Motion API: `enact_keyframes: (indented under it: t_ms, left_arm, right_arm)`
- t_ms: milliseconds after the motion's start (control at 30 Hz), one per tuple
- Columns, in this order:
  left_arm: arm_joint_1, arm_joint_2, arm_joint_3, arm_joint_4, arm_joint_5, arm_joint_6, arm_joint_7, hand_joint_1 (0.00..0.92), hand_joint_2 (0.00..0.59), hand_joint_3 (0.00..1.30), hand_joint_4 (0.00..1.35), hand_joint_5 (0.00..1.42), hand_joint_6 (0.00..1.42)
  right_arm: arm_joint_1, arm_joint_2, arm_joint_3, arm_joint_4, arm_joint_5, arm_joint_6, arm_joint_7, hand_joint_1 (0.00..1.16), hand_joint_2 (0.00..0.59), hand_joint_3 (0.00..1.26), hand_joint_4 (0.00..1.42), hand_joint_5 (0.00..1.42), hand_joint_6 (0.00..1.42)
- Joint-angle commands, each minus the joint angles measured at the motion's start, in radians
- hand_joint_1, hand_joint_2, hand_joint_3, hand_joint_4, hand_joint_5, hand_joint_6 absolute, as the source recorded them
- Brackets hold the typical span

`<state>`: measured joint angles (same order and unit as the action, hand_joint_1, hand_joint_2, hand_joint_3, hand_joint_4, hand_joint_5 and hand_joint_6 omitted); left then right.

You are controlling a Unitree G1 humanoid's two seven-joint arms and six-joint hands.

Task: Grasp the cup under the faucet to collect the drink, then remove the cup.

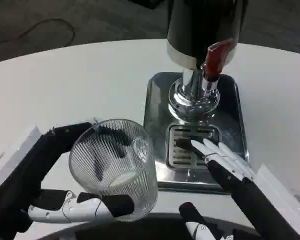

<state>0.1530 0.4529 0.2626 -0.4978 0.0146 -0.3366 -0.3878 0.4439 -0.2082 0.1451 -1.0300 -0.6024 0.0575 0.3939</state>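
Left hand point(65, 195) grips ribbed glass cup point(115, 167) at table's point(65, 85) near edge, left of dispenser point(200, 40) base, off drip grate point(190, 145). Right hand point(230, 165) holds nothing, fingers apart, fingertips point(202, 145) over grate below red-handled faucet point(215, 60). Bare white tabletop at far left.

Bright, even overhead light on the white table point(90, 75). Glare shines on the chrome dispenser point(195, 95) at centre; soft shadows lie before it. The whole picture is slightly blurred, darker behind the dispenser.
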Motion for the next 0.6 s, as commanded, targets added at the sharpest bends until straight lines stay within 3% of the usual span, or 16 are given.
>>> enact_keyframes:
  t_ms: [33,600]
  left_arm:
    - [-0.006,0.007,0.013,-0.010,-0.004,-0.002,0.012,0.731,0.019,0.82,0.89,0.93,0.78]
    - [0.006,0.002,0.030,-0.004,-0.008,-0.010,0.013,0.731,0.019,0.82,0.89,0.93,0.78]
  right_arm:
    - [-0.002,0.002,0.011,-0.017,-0.004,-0.013,-0.004,0.61,0.479,0.11,0.05,0.00,0.00]
    - [-0.013,0.007,0.043,-0.017,-0.027,0.000,-0.002,0.61,0.475,0.11,0.05,0.00,0.00]
